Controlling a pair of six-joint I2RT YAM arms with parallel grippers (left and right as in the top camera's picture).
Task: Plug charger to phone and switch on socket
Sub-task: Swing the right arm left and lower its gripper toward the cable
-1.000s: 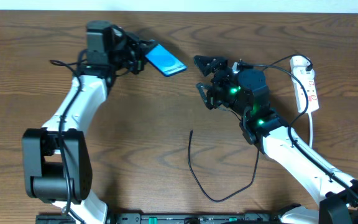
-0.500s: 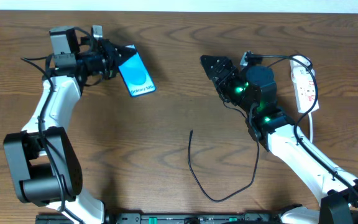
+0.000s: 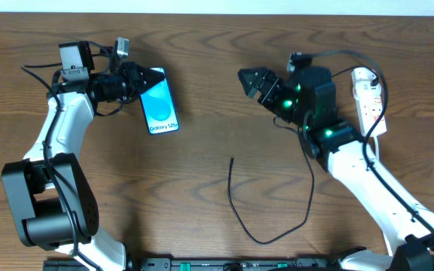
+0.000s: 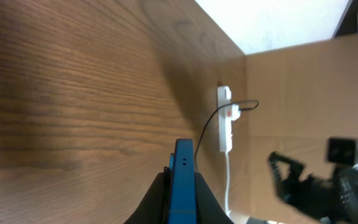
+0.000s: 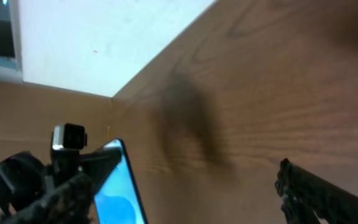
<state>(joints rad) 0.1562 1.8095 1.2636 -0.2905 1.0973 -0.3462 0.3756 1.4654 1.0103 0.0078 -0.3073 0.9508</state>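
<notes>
Phone (image 3: 159,102) held over the table's left side, its end clamped tight in our left gripper (image 3: 148,77), screen up. Our right gripper (image 3: 256,83) hangs wide open and empty. We judge the charger (image 3: 236,211), loose mid-table, light and limp, best pinched just behind its plug tip. Socket (image 3: 373,105) lies far right.

left arm (image 3: 65,129) and right arm (image 3: 368,179): white shells, black joints, black cables, green lights on right.

mid table (image 3: 194,173) open | charger (image 3: 230,184) loop front-centre | socket (image 3: 371,105) far right
</notes>
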